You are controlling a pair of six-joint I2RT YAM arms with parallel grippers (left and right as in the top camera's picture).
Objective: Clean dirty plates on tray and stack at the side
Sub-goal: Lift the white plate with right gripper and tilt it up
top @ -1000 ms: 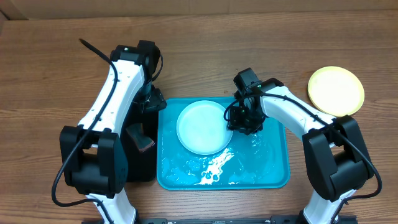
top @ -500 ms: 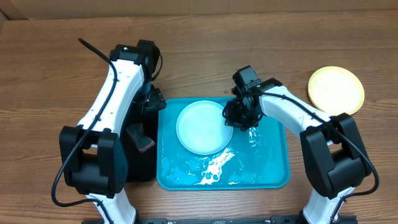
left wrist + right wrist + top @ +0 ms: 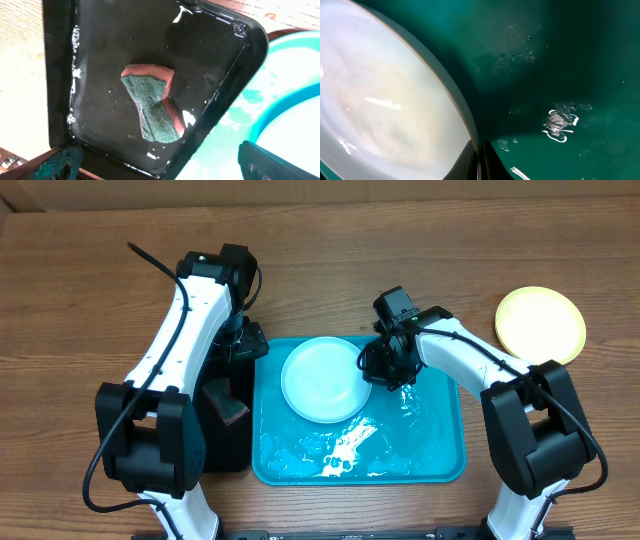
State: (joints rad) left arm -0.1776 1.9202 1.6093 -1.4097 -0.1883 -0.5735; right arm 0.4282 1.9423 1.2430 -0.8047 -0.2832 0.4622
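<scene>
Overhead, the light blue plate (image 3: 320, 380) lies in the upper left part of the blue tray (image 3: 452, 465), with the right gripper (image 3: 372, 366) at the plate's right edge. A yellow plate (image 3: 540, 326) rests on the table (image 3: 90, 280) at the upper right, well apart from the tray; that looks like the stacking side. The left gripper (image 3: 243, 345) hangs over the top end of the black tray (image 3: 215, 460), and the sponge (image 3: 228, 402) lies lower down in it.

From the left wrist, the left gripper (image 3: 160, 167) stands wide with nothing between its fingers. The sponge lies loose on the wet black floor in mid-frame, with the blue tray and a slice of plate at the right edge.

From the right wrist, the jaws are pinched tight at the bottom of the frame and the plate's rim runs straight into them. The grip appears to be on the thin rim alone.

Judged from this, the step is lifting the plate out of the tray. A rim pinch on wet plastic is likely to slip or pivot, so the right arm should hold the plate low and level. The left should stay open above the sponge.
</scene>
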